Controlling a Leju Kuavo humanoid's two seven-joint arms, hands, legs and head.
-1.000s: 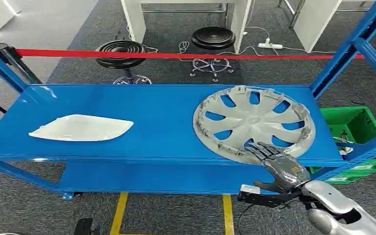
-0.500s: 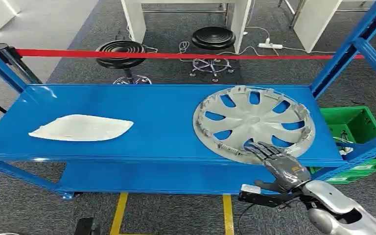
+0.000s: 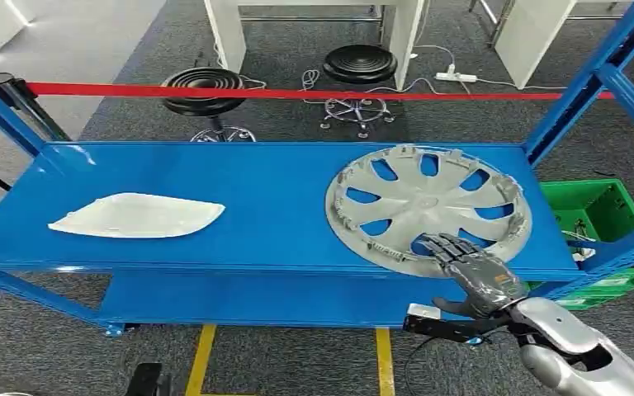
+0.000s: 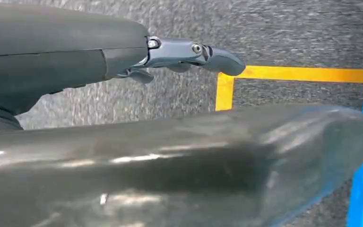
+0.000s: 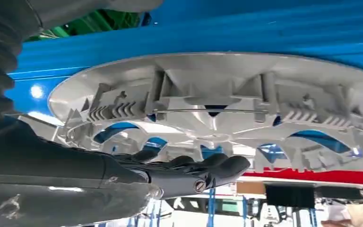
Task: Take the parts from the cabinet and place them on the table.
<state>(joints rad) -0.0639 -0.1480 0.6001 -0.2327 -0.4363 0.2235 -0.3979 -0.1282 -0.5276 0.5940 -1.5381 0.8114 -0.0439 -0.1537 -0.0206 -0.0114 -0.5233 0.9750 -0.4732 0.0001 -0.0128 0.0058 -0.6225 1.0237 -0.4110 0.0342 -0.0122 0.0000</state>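
Lower right of the head view: right hand (image 3: 472, 269), fingers spread, apparently resting ungripped on the hubcap (image 3: 428, 206) lying on the blue shelf (image 3: 272, 206), is risking a slip off the thin rim.

Blue shelf (image 3: 272, 206): hubcap (image 3: 429, 206), white panel (image 3: 136, 215).

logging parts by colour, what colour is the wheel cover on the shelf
Silver-grey. The wheel cover shows best in the head view, lying on the blue shelf.
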